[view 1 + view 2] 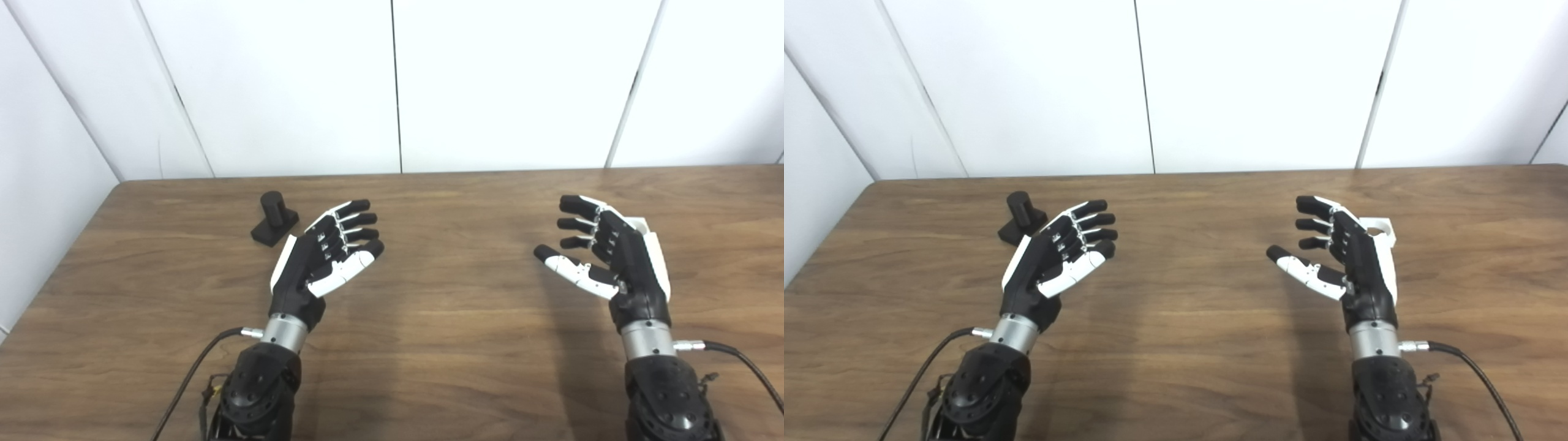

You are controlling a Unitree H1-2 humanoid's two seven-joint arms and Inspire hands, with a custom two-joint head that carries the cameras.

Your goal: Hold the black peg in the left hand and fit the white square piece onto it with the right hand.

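Wood surface: a brown table (429, 343) carries both parts, and nothing is held yet.
Step in hand: the opening reach is judged to be under way; neither the grasp of the peg nor the fitting has been done.
Left hand (321, 260): held above the table, palm turned inward, its fingers (352, 222) spread apart and closed on nothing.
Right hand (1350, 257): held likewise, palm inward, fingers apart, nothing gripped.
Black peg (274, 218): set on the table just beyond and to the left of the left hand, not touched by it.
Peg axis: the round post stands upright on a flat square base, so the long axis points up and slightly away from the camera.
White square piece (1377, 231): laid flat on the table just behind the right hand, largely hidden by it; a round hole is seen in its top, opening upward.
Next move, left: the hand would have to be carried forward and leftward and closed around the base or lower post, the upper post being left free.
Next move, right: the piece would have to be reached behind the hand, taken by its edges, and its hole lined up with the post axis.
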